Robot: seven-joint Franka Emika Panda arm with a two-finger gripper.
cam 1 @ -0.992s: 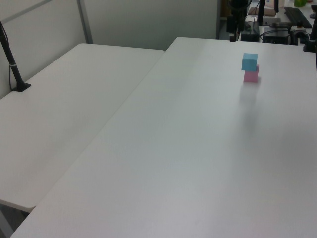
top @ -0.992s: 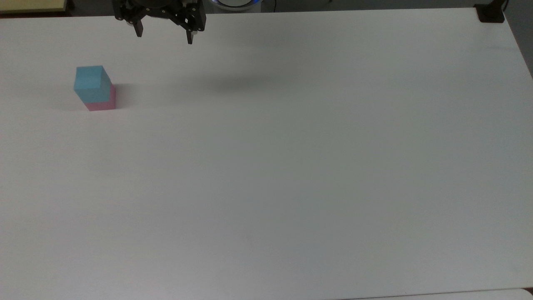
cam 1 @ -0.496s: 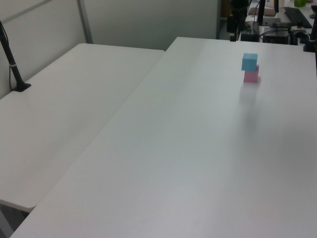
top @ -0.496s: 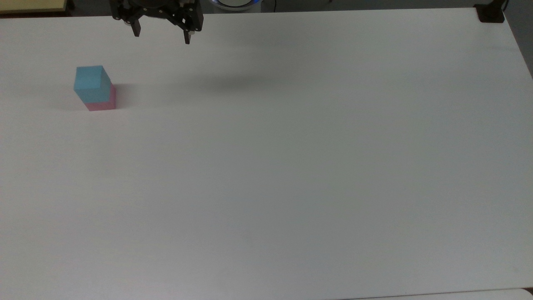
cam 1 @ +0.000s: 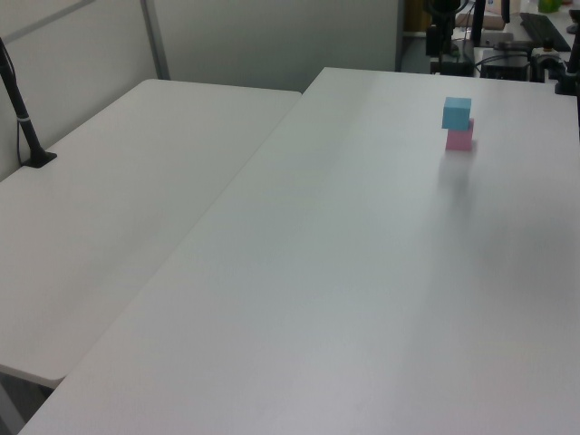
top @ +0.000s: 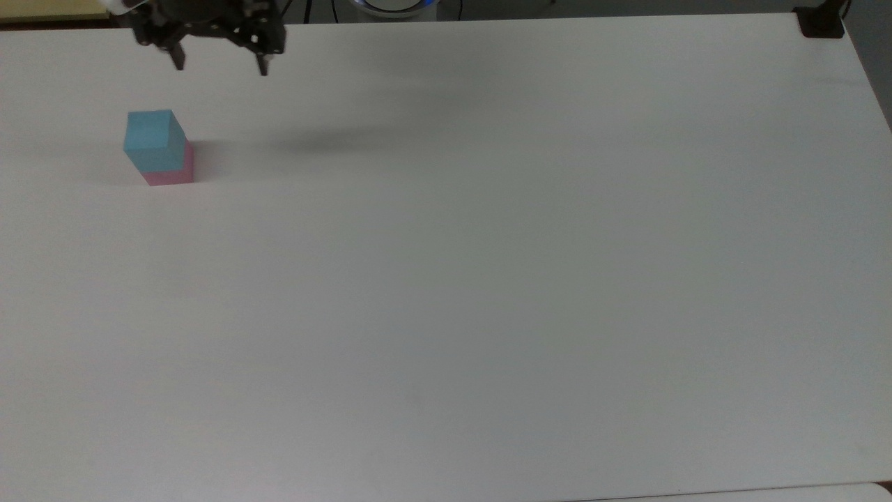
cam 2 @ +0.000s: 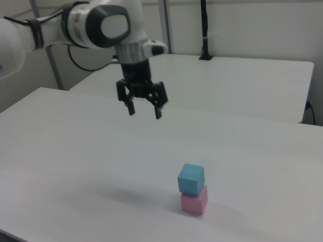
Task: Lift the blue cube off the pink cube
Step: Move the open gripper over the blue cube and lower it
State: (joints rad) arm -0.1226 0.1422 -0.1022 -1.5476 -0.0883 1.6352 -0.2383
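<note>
The blue cube (top: 149, 136) sits squarely on top of the pink cube (top: 173, 171), near the top view's left edge of the white table (top: 488, 279). The same stack appears in the left view, blue cube (cam 1: 457, 112) over pink cube (cam 1: 459, 139), and in the right view, blue cube (cam 2: 191, 178) over pink cube (cam 2: 194, 202). My gripper (top: 221, 66) hangs open and empty high above the table, up and to the right of the stack in the top view. In the right view the gripper (cam 2: 145, 111) is well above and to the left of the cubes, its fingers pointing down.
A second white table (cam 1: 118, 181) adjoins on the left view's left. A black pole base (top: 821, 24) stands at the top view's upper right corner. Equipment and cables (cam 1: 517, 45) crowd the far end in the left view.
The gripper has moved toward the top view's left, closer to the stack, still open. The cubes have not moved.
</note>
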